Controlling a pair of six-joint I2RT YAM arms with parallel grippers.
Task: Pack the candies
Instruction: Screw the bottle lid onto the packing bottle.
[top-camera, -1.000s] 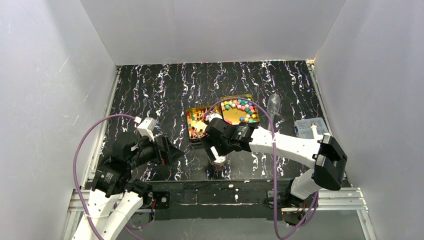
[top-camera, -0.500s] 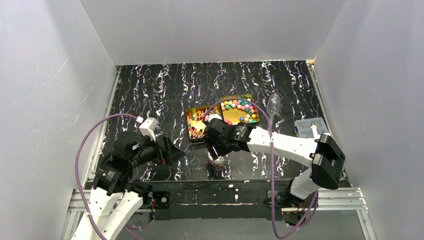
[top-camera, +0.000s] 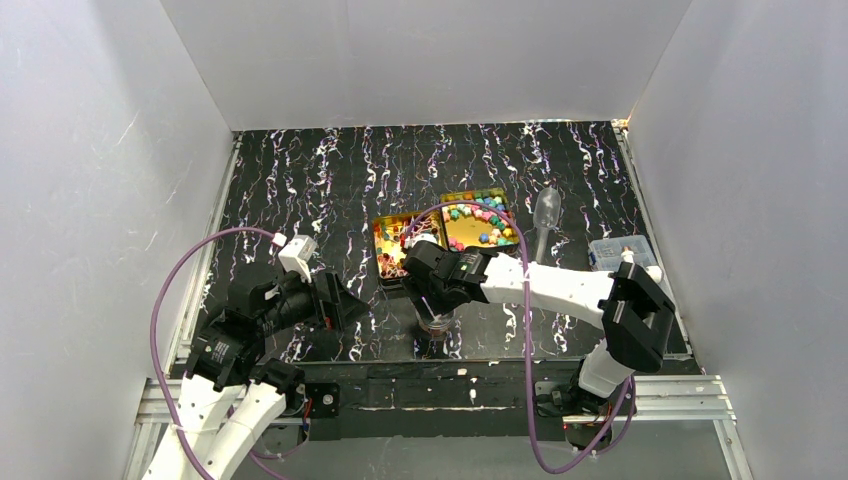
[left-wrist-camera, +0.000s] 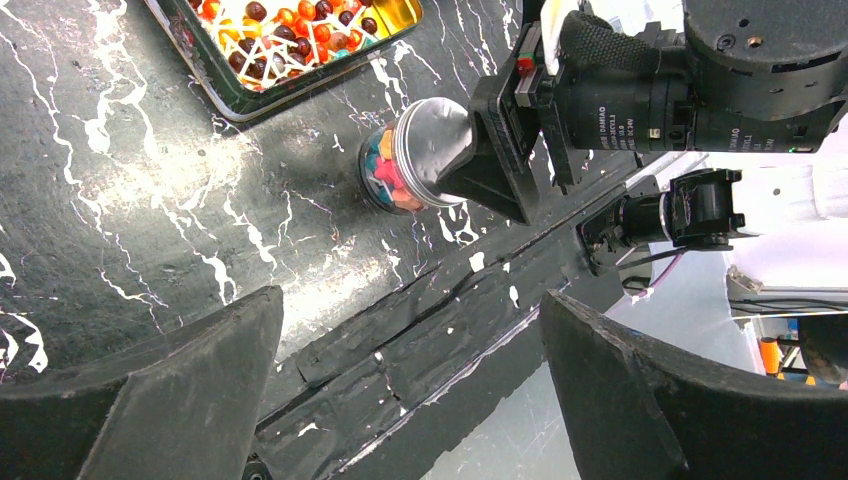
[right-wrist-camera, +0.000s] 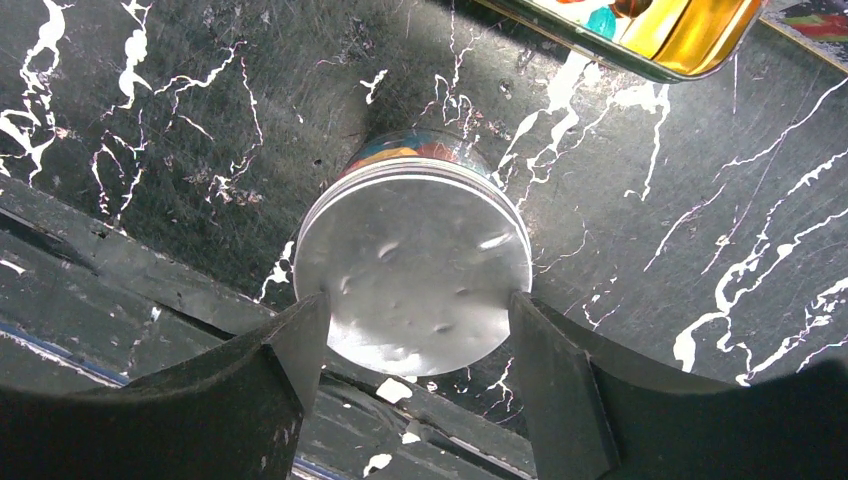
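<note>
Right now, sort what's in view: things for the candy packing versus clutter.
Job: candies, gold tins, jar, jar lid between right gripper fingers.
Lying about: clear plastic box, clear bulb-shaped item.

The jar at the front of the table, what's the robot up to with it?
The right gripper has its fingers pressed against both sides of the lid of a small jar holding candies. The jar stands near the table's front edge. One picture can't say whether the gripper is tightening or loosening the lid. The left gripper hangs open off to the side, holding nothing. More candies lie in the gold tins behind.
</note>
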